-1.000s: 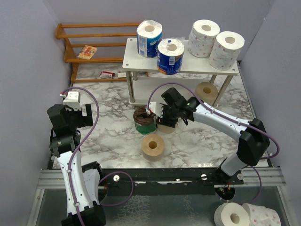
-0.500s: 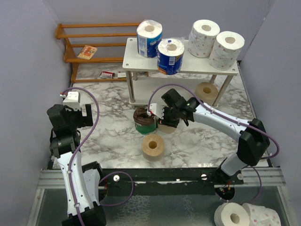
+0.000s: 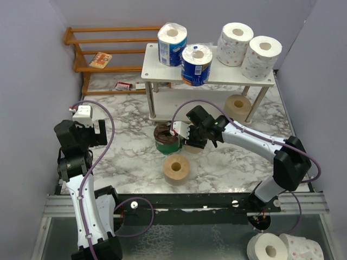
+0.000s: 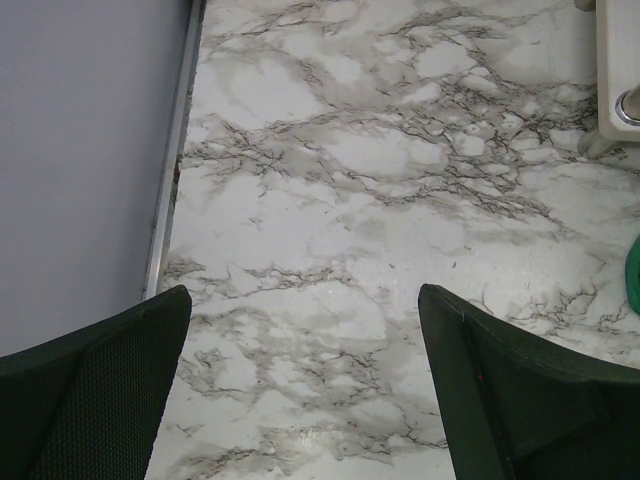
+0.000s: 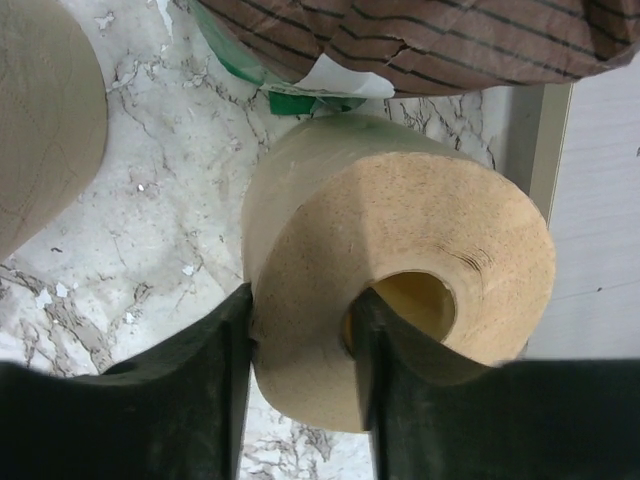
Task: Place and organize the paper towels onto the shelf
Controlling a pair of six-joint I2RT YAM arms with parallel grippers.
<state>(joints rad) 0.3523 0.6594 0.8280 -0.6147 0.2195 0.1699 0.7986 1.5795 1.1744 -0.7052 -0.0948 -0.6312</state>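
The paper towels [image 3: 234, 43] are found partly on the shelf [image 3: 225, 75] and partly on the marbled desk [image 3: 124, 103]. On the shelf's top tier, well beyond the right fingers, four rolls are stood on end: two blue-wrapped rolls [image 3: 196, 64] toward the left end and two white rolls [image 3: 261, 57] toward the right end. A far tan roll [image 3: 237, 105] is set on the shelf's lower tier, at its right end, beyond the right fingers and off to their right.

The right gripper [image 5: 300, 300] is closed on the gripped tan roll [image 5: 400, 250]. One of its fingers [image 5: 395, 420] is pushed into the hollow core and the other is pressed against the outer side, so the roll's wall is pinched between them. Whether this roll is lifted off the desk cannot be told. The dark brown roll [image 3: 164, 138], with its green band, is seen just beyond the fingertips, close against the gripped roll; whether the two touch cannot be told. A loose tan roll [image 3: 177, 168] is stood on end on the near side of the right fingers, apart from them.

The left gripper [image 4: 305, 300] is seen with its fingers spread wide and nothing between them. Only bare desk is seen beneath them, and a corner of the shelf shows ahead and to their right.
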